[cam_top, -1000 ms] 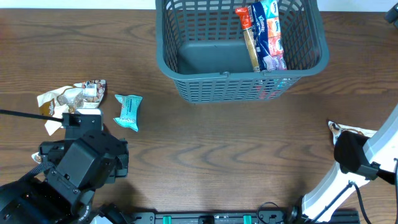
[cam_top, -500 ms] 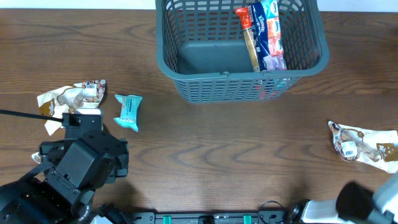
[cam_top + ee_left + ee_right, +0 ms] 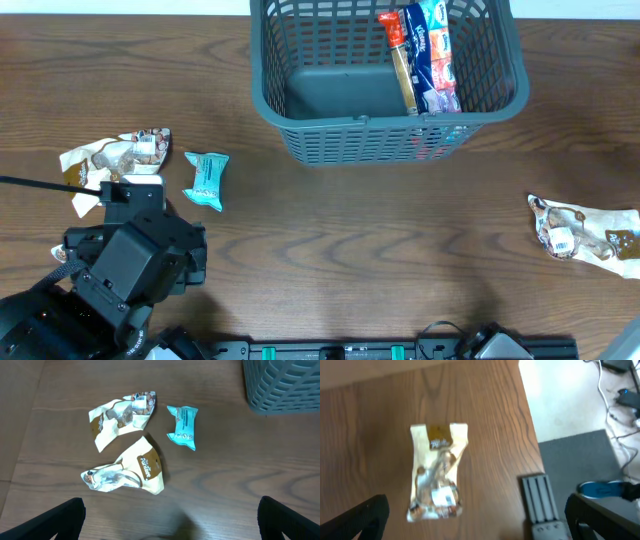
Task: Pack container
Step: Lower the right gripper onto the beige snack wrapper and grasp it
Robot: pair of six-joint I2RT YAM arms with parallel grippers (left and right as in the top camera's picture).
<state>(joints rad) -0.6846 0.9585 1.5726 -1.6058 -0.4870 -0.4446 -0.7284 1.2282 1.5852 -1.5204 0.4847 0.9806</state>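
The container (image 3: 268, 95), a dark grey slotted basket, stands at the table's far middle, with several snack packets (image 3: 425, 55) leaning against its right wall. Its corner (image 3: 285, 385) shows in the left wrist view. My left gripper (image 3: 170, 525) is open above bare wood. Ahead of it lie two cream-and-brown packets (image 3: 122, 412) (image 3: 127, 472) and a teal packet (image 3: 183, 426). My right gripper (image 3: 480, 520) is open and hovers over a cream-and-brown packet (image 3: 437, 472) near the table's right edge. That packet (image 3: 585, 232) lies alone in the overhead view.
My left arm (image 3: 130, 255) fills the table's near-left corner and hides one cream packet from above. The table's near edge (image 3: 530, 435) drops to the floor, where a black block (image 3: 542, 510) and a blue object (image 3: 607, 489) lie.
My right arm has pulled back toward the near edge and nearly left the overhead view, uncovering the whole right-hand packet. The left arm and the packets have not moved.
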